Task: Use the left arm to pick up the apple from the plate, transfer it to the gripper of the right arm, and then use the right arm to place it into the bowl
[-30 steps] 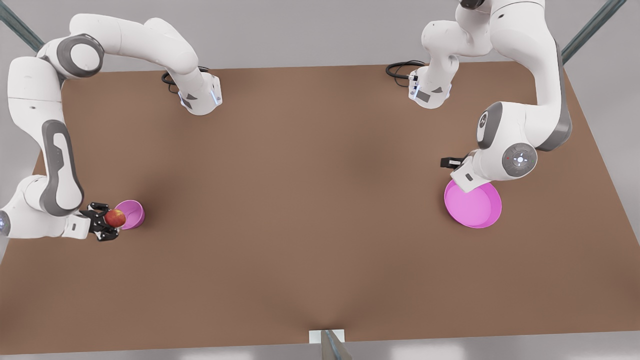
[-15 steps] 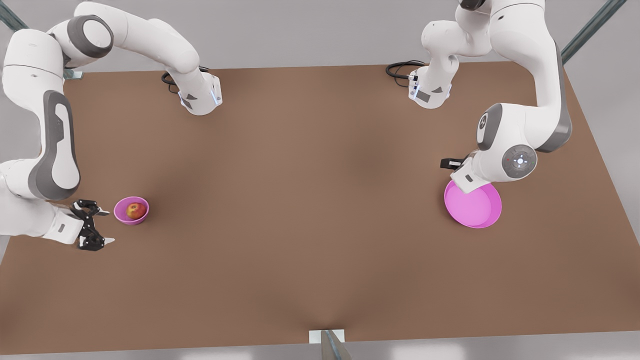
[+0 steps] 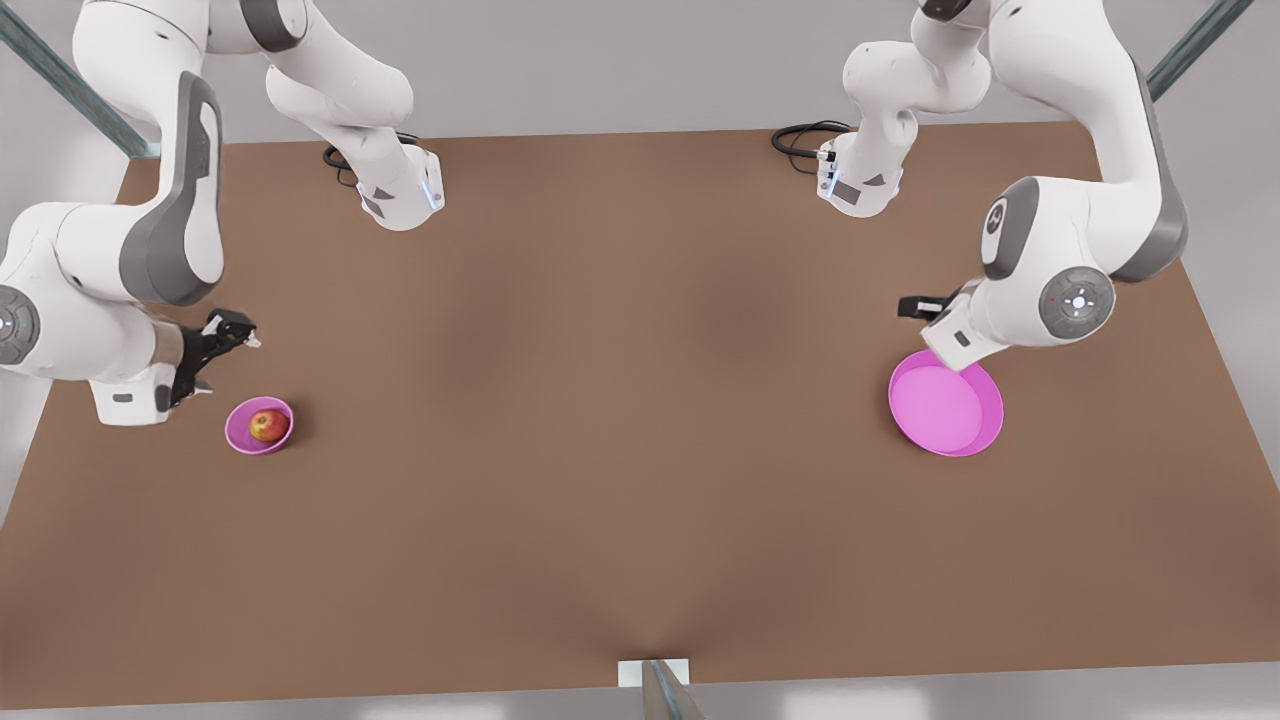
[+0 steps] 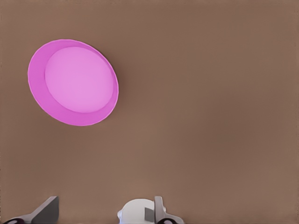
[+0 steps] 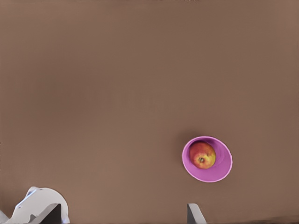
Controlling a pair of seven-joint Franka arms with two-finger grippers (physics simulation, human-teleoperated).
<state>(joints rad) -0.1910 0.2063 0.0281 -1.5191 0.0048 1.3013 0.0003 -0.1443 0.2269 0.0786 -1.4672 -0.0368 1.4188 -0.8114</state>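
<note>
Apple (image 3: pixel 268 425) in bowl (image 3: pixel 243 436), near right claw (image 3: pixel 213 352).

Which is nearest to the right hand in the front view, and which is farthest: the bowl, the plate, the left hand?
1. Bowl, holding the apple, just beside the right hand on the view's left.
2. Left hand, far across on the right.
3. Plate, right side, slightly farther.

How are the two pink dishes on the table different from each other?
The plate is wide and shallow; the bowl is much smaller and deeper. The plate holds nothing, while the bowl holds the apple. The plate is brighter pink, the bowl more purple. Both are round and sit on the table.
</note>
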